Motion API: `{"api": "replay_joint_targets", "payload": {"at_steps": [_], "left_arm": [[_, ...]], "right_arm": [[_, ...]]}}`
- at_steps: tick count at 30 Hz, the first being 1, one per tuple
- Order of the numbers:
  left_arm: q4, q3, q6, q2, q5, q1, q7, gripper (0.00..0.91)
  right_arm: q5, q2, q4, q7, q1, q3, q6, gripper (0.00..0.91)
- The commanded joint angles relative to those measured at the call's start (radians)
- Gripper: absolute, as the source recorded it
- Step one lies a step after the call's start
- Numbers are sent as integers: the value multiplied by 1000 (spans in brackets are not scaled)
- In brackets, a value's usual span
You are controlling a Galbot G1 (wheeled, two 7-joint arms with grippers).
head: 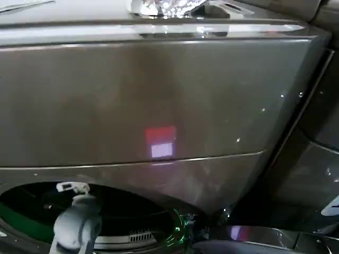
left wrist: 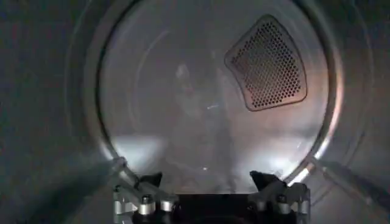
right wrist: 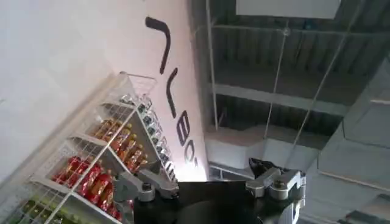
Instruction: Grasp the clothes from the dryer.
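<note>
Bronze-brown dryer [head: 159, 100] looming close, porthole low at left, left gripper [left wrist: 210, 182] spread wide inside the bare steel drum [left wrist: 183, 115], perforated vent [left wrist: 266, 64] behind, right gripper [right wrist: 210, 182] spread, pointing at a wire drinks rack [right wrist: 103, 164] and ceiling.

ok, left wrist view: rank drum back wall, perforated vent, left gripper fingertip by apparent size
1. drum back wall
2. perforated vent
3. fingertip of the open left gripper, smallest though it is nearest the camera
</note>
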Motion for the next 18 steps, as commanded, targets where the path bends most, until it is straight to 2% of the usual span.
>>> {"api": "replay_joint_targets", "payload": {"at_steps": [1, 10, 18], "left_arm": [[251, 43, 12, -1, -17, -192, -7, 907], [369, 79, 15, -14, -20, -289, -5, 907], [473, 114, 52, -14, -63, -380, -2, 907]], "right_arm": [[5, 1, -1, 0, -2, 5, -1, 907], [7, -2, 1, -2, 3, -1, -2, 907], [8, -3, 2, -4, 7, -4, -2, 907]]}}
